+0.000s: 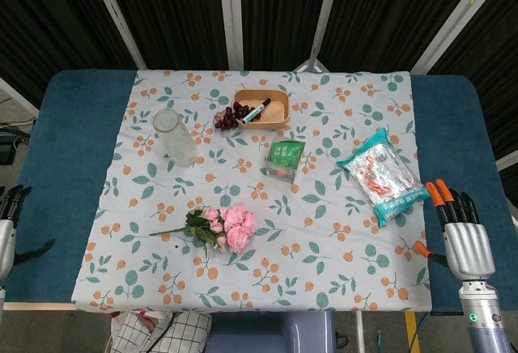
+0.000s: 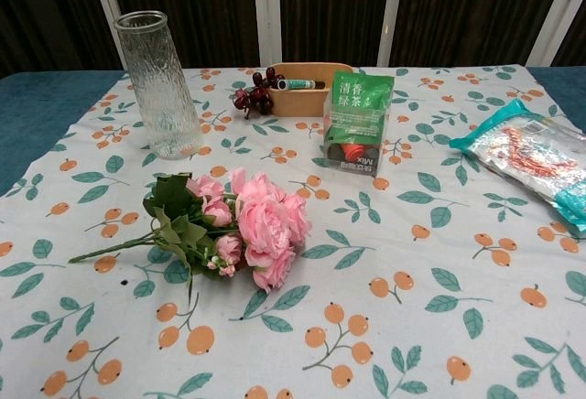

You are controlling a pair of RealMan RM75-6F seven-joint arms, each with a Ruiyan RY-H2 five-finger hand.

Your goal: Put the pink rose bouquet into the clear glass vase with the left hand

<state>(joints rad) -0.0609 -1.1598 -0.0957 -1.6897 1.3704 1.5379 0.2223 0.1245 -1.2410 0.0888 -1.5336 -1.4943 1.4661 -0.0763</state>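
Observation:
The pink rose bouquet [image 1: 222, 226] [image 2: 236, 226] lies on its side on the floral tablecloth, blooms to the right, green stem pointing left. The clear glass vase [image 1: 175, 135] [image 2: 163, 85] stands upright and empty behind it to the left. My left hand [image 1: 8, 223] hangs at the table's left edge, far from the bouquet, fingers apart, holding nothing. My right hand [image 1: 461, 236] hovers at the right edge with fingers extended and apart, also holding nothing. Neither hand shows in the chest view.
A tan tray [image 1: 261, 109] [image 2: 298, 97] with a marker stands at the back, dark grapes [image 1: 229, 117] [image 2: 254, 93] beside it. A green tea packet [image 1: 285, 159] [image 2: 358, 123] stands mid-table. A snack bag [image 1: 381, 174] [image 2: 538, 164] lies right.

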